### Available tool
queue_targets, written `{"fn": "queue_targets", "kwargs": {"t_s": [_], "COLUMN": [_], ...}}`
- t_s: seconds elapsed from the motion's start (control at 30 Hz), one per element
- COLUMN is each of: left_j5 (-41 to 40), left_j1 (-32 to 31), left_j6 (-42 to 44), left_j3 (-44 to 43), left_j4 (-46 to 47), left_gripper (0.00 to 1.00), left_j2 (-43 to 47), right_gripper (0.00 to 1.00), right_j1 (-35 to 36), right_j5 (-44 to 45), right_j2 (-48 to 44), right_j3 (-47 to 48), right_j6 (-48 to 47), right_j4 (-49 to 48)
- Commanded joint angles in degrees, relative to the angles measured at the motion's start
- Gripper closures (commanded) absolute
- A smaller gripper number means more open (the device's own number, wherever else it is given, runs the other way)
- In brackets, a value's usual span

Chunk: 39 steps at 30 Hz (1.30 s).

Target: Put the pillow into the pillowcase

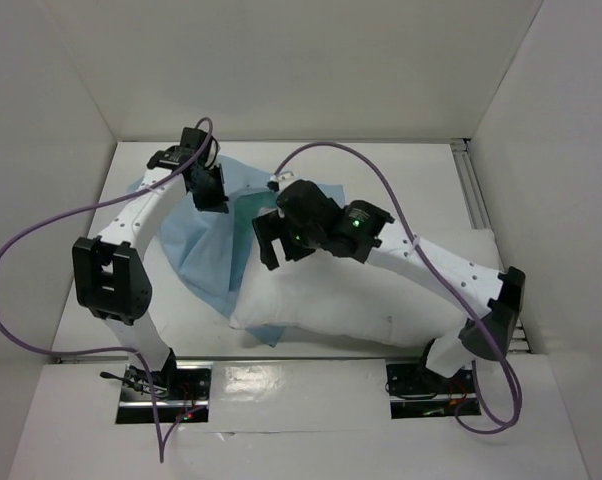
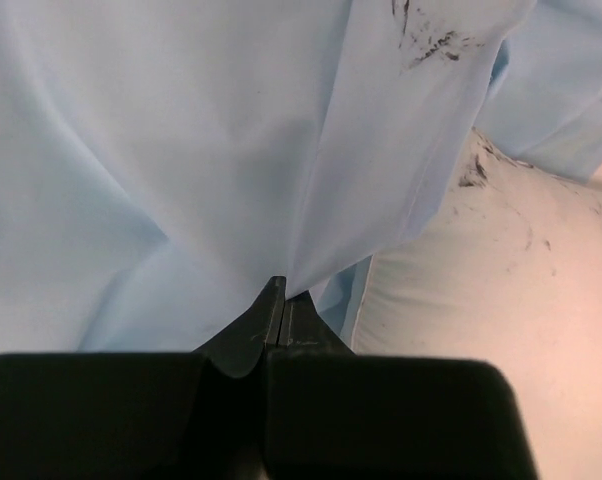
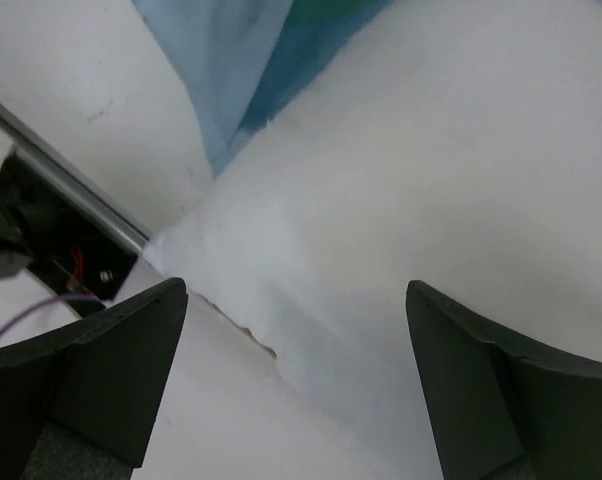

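Black fingers (image 2: 241, 340) of the left gripper (image 2: 283, 300) are filling the bottom of the left wrist view. They are pressing together at their tips and pinching a fold of the pillowcase (image 2: 181, 150). Thin, smooth light-blue cloth is rising from the pinch in long soft creases, with dark smudges (image 2: 431, 40) showing at the upper right. The pillow (image 2: 511, 300), plump and off-white in this view, is lying at the lower right, just beside the hanging cloth.

In the right wrist view, the right gripper (image 3: 296, 300) is standing open. Its 2 dark wedge-shaped fingers are spreading wide at the lower left and lower right, with the pillow's matte white surface showing between them. They are not touching it. Blue and sea-green cloth is lying at the top of that frame against the pillow's edge, and a metal rail (image 3: 71, 170) is crossing the left side.

In the top view, the pillow is occupying the lower centre and right of the white table (image 1: 421, 180). Its left end is lying over the pillowcase, which is spreading rumpled toward the upper left. White tabletop is showing between the cloth and the far wall. 3 plain white walls (image 1: 311, 60) are enclosing the table, and purple cables (image 1: 41, 230) are looping from both arms.
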<state>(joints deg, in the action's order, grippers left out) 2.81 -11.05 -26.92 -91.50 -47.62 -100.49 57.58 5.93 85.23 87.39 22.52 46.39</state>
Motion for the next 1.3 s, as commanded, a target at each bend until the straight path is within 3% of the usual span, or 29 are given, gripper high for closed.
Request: {"fn": "queue_targets", "kwargs": {"t_s": [0.0, 0.13, 0.2, 0.23, 0.27, 0.3, 0.5, 0.93, 1.27], "left_j5": [2.29, 2.9, 4.22, 4.22, 4.22, 4.22, 5.54, 9.67, 10.81], "left_j1": [0.41, 0.41, 0.41, 0.41, 0.41, 0.41, 0.94, 0.94, 0.94], "left_j6": [1.16, 0.64, 0.64, 0.64, 0.64, 0.64, 1.25, 3.0, 3.54], "left_j3": [-0.17, -0.17, -0.17, -0.17, -0.17, -0.17, -1.22, -1.92, -0.87], "left_j4": [-1.16, -1.16, -1.16, -1.16, -1.16, -1.16, -1.16, -1.87, -2.39], "left_gripper": [1.0, 1.0, 1.0, 1.0, 1.0, 1.0, 1.0, 1.0, 1.0], "left_j2": [3.72, 3.72, 3.72, 3.72, 4.24, 4.25, 5.39, 7.76, 9.34], "right_gripper": [0.03, 0.0, 0.14, 0.3, 0.58, 1.0, 1.0, 1.0, 1.0], "right_j1": [-2.64, -2.65, -2.65, -2.65, -2.65, -2.65, -2.65, -6.24, -9.68], "right_j5": [6.45, 10.66, 11.2, 11.2, 11.2, 11.2, 9.45, 16.21, 14.99], "right_j2": [7.56, 15.57, 17.95, 18.47, 18.48, 18.48, 15.15, 19.79, 21.12], "right_j3": [8.48, 9.03, 6.49, 5.52, 4.72, 3.84, 2.43, 19.55, 20.72], "right_j6": [6.72, 11.48, 12.28, 12.98, 13.51, 13.51, 9.91, 3.67, 0.25], "right_j4": [8.97, 8.64, 5.75, 4.68, 3.72, 1.44, -1.82, -1.47, -7.97]}}
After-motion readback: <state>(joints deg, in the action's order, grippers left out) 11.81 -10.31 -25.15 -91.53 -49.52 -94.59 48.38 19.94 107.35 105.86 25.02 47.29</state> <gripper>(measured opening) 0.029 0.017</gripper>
